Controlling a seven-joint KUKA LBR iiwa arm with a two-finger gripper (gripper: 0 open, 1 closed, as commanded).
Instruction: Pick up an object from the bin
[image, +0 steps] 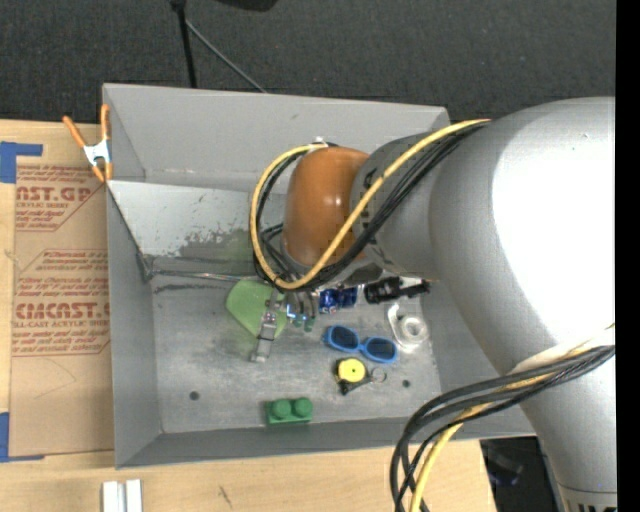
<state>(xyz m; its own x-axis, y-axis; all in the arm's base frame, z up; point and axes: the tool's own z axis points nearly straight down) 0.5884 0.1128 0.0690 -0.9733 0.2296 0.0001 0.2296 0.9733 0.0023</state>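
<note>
My gripper (282, 328) hangs below the arm's wrist over the middle of the bin floor and is open. One grey finger (263, 338) reaches down to the floor just right of a pale green, soft-looking piece (243, 300); whether it touches that piece I cannot tell. The other finger (300, 316) is partly hidden under the wrist. Nothing shows between the two fingers. A pair of blue toy glasses (360, 344) lies just right of the gripper. A small blue object (338, 297) sits behind the glasses, partly under the wrist.
A yellow round thing (350, 372) lies in front of the glasses. A green two-stud brick (288, 410) rests near the front wall. At the right lie a white roll (408, 328) and a black pen-like thing (395, 290). The arm covers the bin's right back part.
</note>
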